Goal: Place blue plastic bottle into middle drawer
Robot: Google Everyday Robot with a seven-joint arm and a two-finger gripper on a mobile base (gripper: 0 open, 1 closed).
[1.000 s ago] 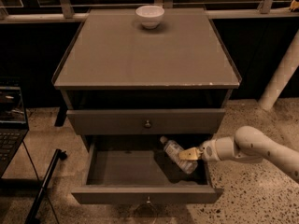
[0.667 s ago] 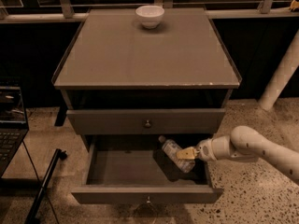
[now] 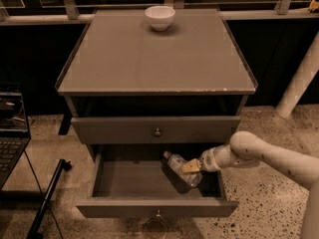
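One pale translucent plastic bottle, white cap, lies tilted in the open lower grey drawer, right side. Two-finger gripper clamped across it. Upper grey drawer closed. One white bowl on the cabinet top.

No words or numbers can be read anywhere. Any print on the blue plastic bottle is too small to make out. The gripper is at about 5 o'clock in the view, inside the open middle drawer, and its fingers hold the bottle. The laptop screen at 9 o'clock shows nothing that can be read.
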